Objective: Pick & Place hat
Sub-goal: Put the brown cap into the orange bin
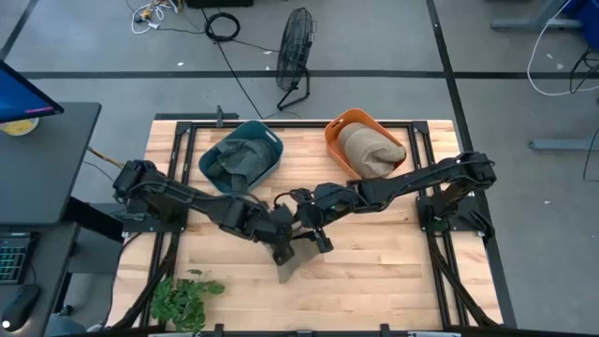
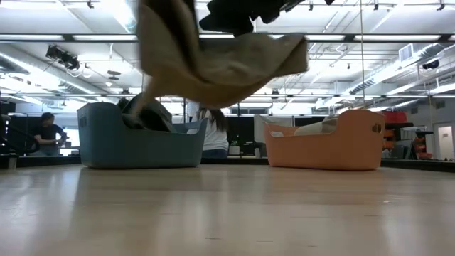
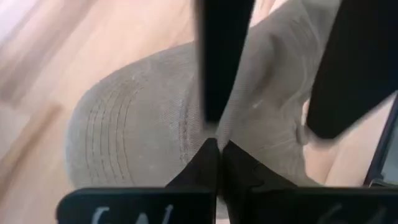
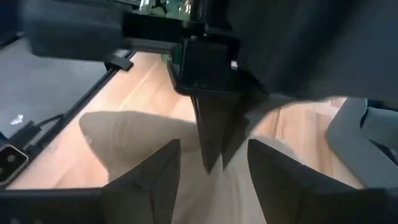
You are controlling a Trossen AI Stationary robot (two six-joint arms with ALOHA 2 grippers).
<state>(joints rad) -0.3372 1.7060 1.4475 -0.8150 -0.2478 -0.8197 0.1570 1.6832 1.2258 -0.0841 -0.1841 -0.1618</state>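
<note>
Hat (image 1: 292,264), a tan cap, hangs lifted clear of the bench (image 1: 393,281) near its centre, slightly toward six o'clock, held by the left arm. Going left to right: a small plant (image 1: 185,298) sits at eight o'clock; a blue bin (image 1: 241,157) holding greenish fabric stands at eleven o'clock. The left gripper (image 1: 281,245) has its jaws clamped together on the cap's fabric. Just beside it, the right gripper (image 1: 318,239) has its jaws apart, straddling the left arm's fingers at the cap. An orange bin (image 1: 360,142) with a tan cap inside stands at one o'clock. Picking looks done; what seems left is carrying the cap to a bin and releasing it.
</note>
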